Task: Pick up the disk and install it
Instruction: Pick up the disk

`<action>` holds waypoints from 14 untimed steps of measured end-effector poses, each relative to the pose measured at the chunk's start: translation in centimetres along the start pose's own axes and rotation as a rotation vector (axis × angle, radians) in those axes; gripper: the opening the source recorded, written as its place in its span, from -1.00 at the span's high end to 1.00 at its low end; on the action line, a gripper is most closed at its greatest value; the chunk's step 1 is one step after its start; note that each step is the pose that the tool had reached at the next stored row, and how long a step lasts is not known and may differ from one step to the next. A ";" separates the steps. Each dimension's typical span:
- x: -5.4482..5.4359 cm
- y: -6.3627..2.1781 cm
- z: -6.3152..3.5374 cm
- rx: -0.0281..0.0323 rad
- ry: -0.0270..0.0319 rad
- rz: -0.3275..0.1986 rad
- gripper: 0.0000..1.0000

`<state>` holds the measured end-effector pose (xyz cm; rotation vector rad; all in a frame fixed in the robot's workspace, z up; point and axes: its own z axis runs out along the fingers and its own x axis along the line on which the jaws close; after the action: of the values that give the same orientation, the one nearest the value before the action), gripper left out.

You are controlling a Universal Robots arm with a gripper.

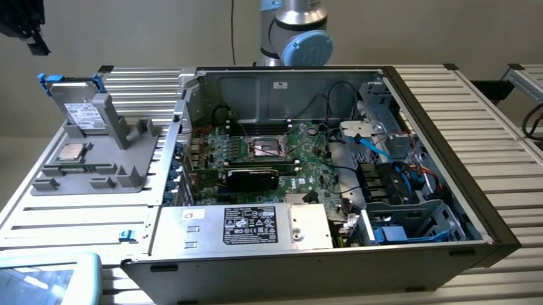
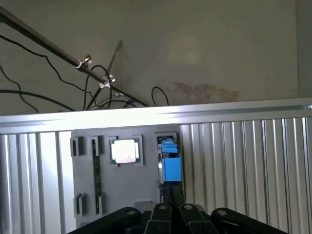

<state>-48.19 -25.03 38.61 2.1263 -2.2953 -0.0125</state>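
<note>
Ok, gripper (image 2: pixel 172 194): fingers pressed together, nothing between them. Disk (image 1: pixel 81 107) sits straight ahead of the fingertips in the wrist view, the blue carrier edge (image 2: pixel 171 167) facing the gripper. Can't tell whether there is a gap between them.

Disk stands on edge, leaning slightly, in the tall holder of the grey fixture (image 1: pixel 85 185). It's not in the PC case (image 1: pixel 475 210).

Processor chip (image 1: pixel 71 152) lies flat on the same fixture, beside the disk and off the gripper's line. Memory stick (image 1: pixel 78 169) lies one slot further out from the disk.

Fixture sits on the ribbed table (image 1: pixel 51 216), just beside the case. Case is open, boards and cables exposed. Arm (image 1: pixel 293 38) stands behind the case.
</note>
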 end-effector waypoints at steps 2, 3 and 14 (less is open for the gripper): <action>0.0 0.00 0.00 0.0003 -0.0005 -0.009 0.79; 0.0 0.00 0.01 0.0002 -0.0010 -0.012 0.79; 0.0 0.00 0.06 0.0007 -0.0013 -0.015 0.76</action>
<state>-48.19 -25.02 38.55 2.1451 -2.2799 -0.0133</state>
